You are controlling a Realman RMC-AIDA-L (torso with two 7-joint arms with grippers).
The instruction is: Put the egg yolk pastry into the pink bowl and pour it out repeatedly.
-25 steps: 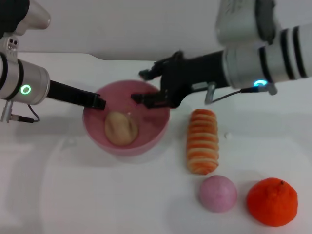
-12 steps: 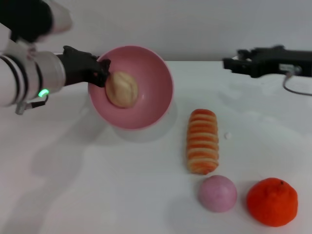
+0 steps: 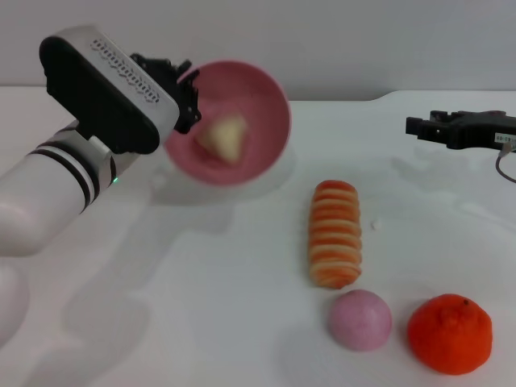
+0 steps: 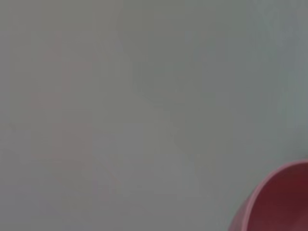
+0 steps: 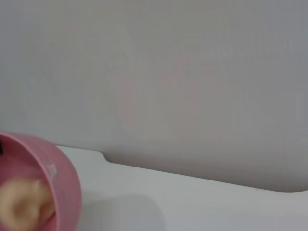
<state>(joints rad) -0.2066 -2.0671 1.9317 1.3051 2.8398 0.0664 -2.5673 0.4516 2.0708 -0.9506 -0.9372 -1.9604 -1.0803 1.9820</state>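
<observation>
My left gripper (image 3: 184,93) is shut on the rim of the pink bowl (image 3: 262,101) and holds it lifted off the table, tipped steeply with its mouth facing right and toward me. The egg yolk pastry (image 3: 223,135) lies blurred inside the tilted bowl, low on its wall. The left wrist view shows only a corner of the pink bowl (image 4: 279,197). The right wrist view shows the pink bowl (image 5: 65,173) with the egg yolk pastry (image 5: 24,202) inside. My right gripper (image 3: 419,126) hovers far right at the back, away from the bowl.
On the white table (image 3: 201,306) lie an orange-striped bread roll (image 3: 334,234), a small pink ball (image 3: 360,320) and an orange tangerine (image 3: 450,334), all front right. The grey wall runs behind the table's far edge.
The left arm has lifted and tipped the bowl further, and the pastry has slid lower inside it. The right gripper has drawn back far to the right.
</observation>
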